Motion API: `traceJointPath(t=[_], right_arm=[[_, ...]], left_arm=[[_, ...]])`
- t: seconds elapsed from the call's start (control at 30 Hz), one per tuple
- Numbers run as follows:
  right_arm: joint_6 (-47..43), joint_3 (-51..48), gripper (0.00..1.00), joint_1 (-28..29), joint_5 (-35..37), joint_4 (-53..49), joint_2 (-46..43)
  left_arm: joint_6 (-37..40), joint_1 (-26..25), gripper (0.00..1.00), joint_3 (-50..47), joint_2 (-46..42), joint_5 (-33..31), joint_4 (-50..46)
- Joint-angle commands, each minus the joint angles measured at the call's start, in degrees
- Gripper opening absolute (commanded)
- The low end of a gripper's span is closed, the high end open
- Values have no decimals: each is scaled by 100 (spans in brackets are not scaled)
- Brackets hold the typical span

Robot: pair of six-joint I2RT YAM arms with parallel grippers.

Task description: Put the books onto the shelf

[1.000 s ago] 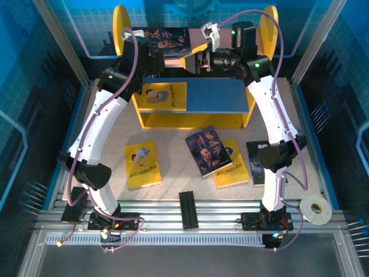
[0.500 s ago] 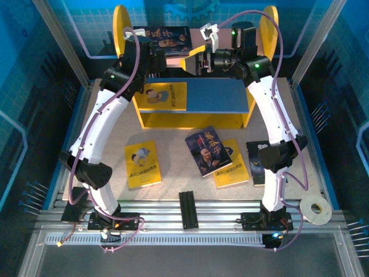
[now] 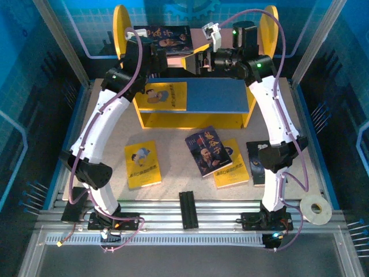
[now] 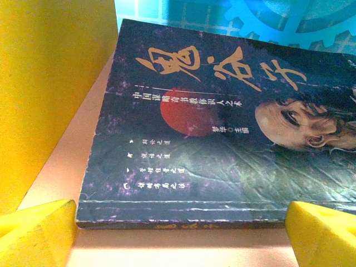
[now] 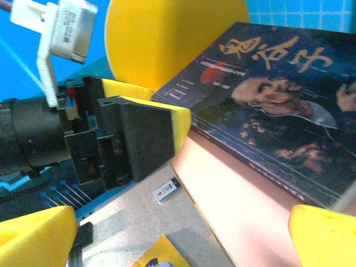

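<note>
My left claw (image 4: 181,238) stands wide apart and grips nothing. The spine of the dark book (image 4: 222,128) runs across just ahead of its tips. That book lies flat, cover up, on the pink board (image 4: 72,156) of the shelf (image 3: 121,26), close beside the left side panel (image 4: 50,83).

My right claw (image 5: 181,239) is spread wide too and is empty. It hangs off the pink board's front edge and faces the left claw, whose black pad sits just beside the book's near corner.

Lower down, a yellow book (image 3: 164,95) lies flat on the left part of the blue board (image 3: 222,95). On the table (image 3: 173,138) in front of the shelf lie four more:
- a loose yellow book (image 3: 142,164) to the left
- a portrait book (image 3: 207,151), overlapping a third yellow book (image 3: 235,172)
- a navy book (image 3: 255,167), partly behind my right arm

A small card (image 5: 167,190) lies on the table under the pink board's edge.
</note>
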Motion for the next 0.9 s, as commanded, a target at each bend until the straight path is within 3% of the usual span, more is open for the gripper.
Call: traceJointPath(t=[0.0, 0.63, 0.87], right_arm=[[-364, 290, 100, -14, 295, -537, 239], [-1850, 1015, 100, 21, 782, -1037, 745], [-2788, 1066, 100, 419, 1776, -1278, 851]], left_arm=[[80, -32, 97, -44, -127, -134, 109], [196, -22, 99, -34, -202, 42, 147], [214, -7, 99, -28, -211, 93, 179]])
